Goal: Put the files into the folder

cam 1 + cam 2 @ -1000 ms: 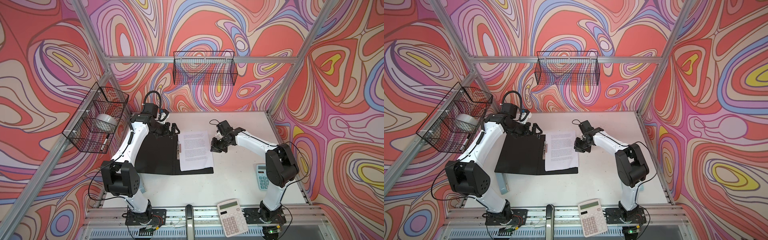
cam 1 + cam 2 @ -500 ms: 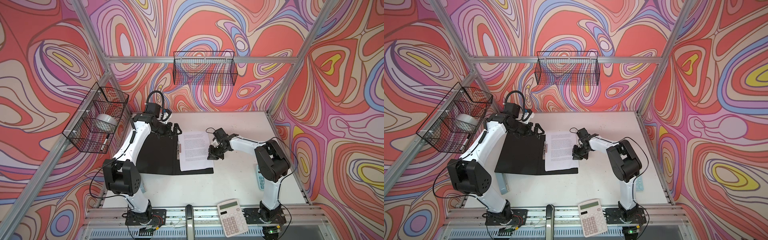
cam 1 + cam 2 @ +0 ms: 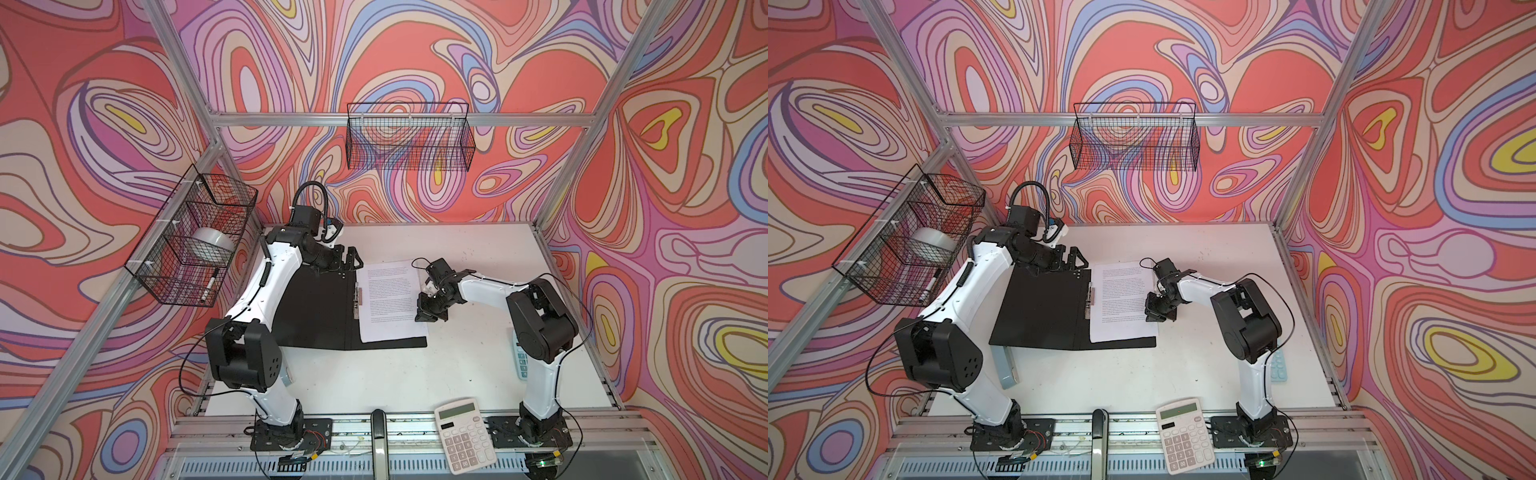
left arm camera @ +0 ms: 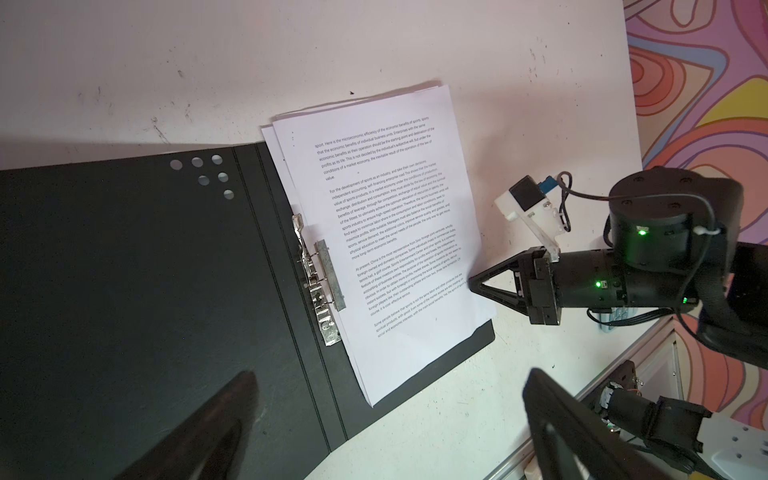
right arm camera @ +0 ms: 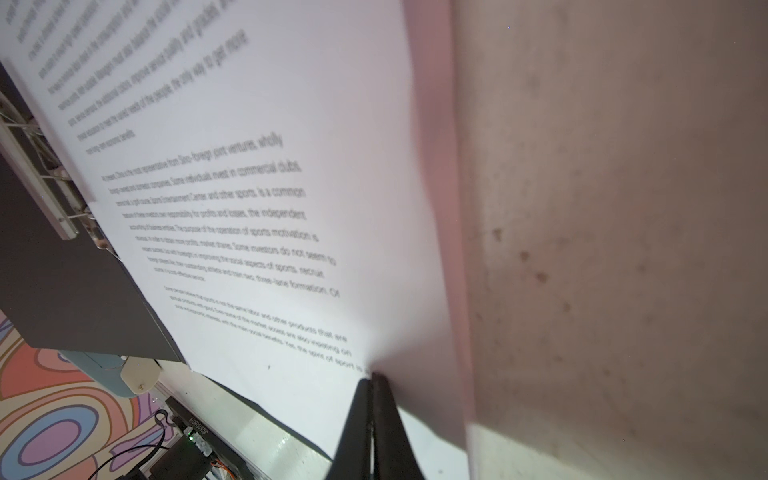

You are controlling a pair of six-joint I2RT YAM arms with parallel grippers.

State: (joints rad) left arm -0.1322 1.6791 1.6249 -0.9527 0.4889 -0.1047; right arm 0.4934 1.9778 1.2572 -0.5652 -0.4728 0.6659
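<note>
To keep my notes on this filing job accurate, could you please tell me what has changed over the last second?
The right claw, shut, came down onto the files near their right edge. Nothing was taken hold of or let go. The files, the open folder and the open left claw stayed where they were.

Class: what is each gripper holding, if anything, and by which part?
The right gripper, jaws shut, holds nothing and presses on top of the files near their outer long edge, opposite the spine clip; the left gripper, open, holds nothing.
</note>
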